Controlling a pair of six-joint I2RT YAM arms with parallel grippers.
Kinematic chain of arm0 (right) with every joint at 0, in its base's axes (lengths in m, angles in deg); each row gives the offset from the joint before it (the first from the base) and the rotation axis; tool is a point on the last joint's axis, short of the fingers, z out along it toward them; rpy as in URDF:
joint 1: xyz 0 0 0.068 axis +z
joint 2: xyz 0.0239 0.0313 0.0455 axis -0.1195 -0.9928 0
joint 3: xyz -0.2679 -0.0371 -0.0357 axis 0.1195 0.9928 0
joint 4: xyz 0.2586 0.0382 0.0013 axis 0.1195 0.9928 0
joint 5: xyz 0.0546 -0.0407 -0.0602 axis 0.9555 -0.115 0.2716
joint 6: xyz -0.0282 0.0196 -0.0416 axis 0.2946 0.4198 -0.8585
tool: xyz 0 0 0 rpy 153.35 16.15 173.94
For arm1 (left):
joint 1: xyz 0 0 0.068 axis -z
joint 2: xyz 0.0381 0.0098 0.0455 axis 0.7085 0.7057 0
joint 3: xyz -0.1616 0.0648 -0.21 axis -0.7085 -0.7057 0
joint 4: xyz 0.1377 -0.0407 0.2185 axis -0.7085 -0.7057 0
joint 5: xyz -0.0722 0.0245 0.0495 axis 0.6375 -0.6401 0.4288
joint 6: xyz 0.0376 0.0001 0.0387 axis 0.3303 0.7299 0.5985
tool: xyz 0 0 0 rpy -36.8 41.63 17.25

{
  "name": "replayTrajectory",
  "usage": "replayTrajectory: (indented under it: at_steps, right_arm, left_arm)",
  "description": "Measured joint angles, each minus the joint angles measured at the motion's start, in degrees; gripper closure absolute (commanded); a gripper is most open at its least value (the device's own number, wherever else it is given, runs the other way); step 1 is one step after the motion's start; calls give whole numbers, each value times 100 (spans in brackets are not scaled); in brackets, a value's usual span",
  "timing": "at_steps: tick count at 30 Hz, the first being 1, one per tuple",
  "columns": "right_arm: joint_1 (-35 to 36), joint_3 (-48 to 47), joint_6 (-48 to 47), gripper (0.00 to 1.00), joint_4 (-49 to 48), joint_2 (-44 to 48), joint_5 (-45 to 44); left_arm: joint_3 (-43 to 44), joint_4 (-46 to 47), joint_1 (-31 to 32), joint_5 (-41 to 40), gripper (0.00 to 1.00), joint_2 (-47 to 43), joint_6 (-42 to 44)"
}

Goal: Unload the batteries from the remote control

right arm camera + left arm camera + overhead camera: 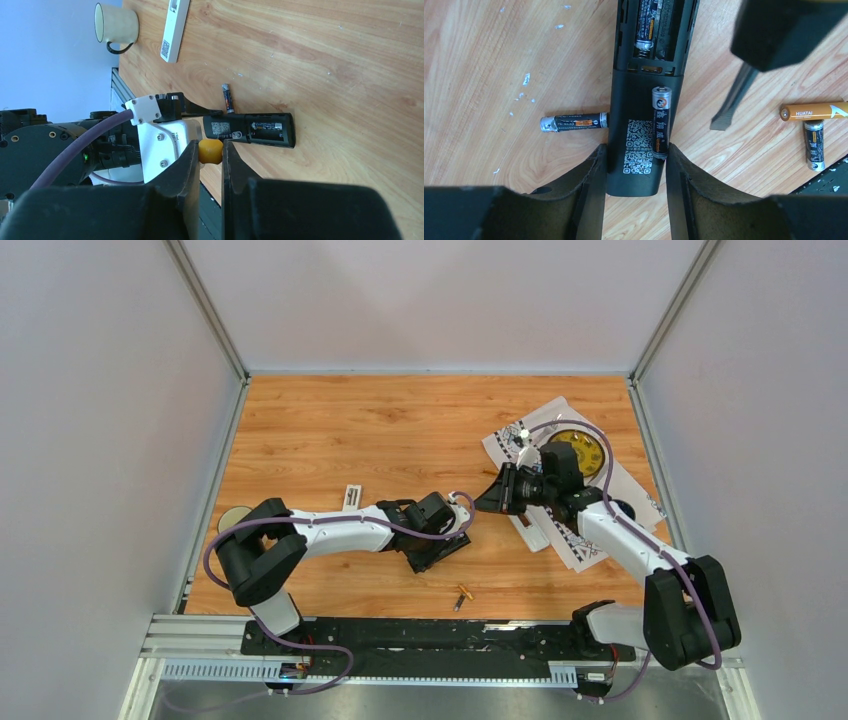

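The black remote control (634, 100) lies back-up on the wood with its battery bay open. My left gripper (635, 150) is shut on its near end, one finger on each long side. One dark battery (646, 25) sits in the bay. Another (661, 122) rests loose on the remote's back. A third (574, 121) lies on the table to its left. An orange one (814, 111) and a dark one (814, 145) lie at the right. My right gripper (210, 150) is shut on the yellow handle of a screwdriver (734, 97), whose flat blade hangs beside the remote.
A white remote (352, 497) and a cream mug (235, 518) sit behind the left arm. Printed paper with a yellow disc (578, 452) lies at the back right. Two batteries (462, 595) lie near the front rail.
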Motion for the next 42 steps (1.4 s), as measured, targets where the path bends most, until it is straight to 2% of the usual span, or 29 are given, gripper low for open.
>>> replayTrajectory:
  at_steps: [16,18,19,21,22,25,35,42]
  right_arm:
    - [42,-321,-31,100,393,-232,-372]
    - [63,-354,-31,100,393,-350,-417]
    - [68,-363,-31,100,393,-411,-426]
    - [72,-363,-31,100,382,-501,-448]
    - [74,-363,-31,100,382,-529,-457]
    - [76,-374,-31,100,387,-557,-468]
    - [76,-503,-57,100,387,-557,-507]
    - [76,-503,-76,100,398,-557,-540]
  left_arm:
    - [24,-31,-2,-2,100,9,-11]
    - [33,-44,-2,-4,91,11,-11]
    - [37,-48,-2,-4,78,11,-11]
    - [44,-57,-2,-4,62,-22,-13]
    - [42,-59,-2,-2,50,-63,-22]
    - [-28,7,-11,-11,36,-157,-94]
    - [-181,114,-249,457,34,-809,-319]
    - [-179,142,-592,691,37,-968,-393]
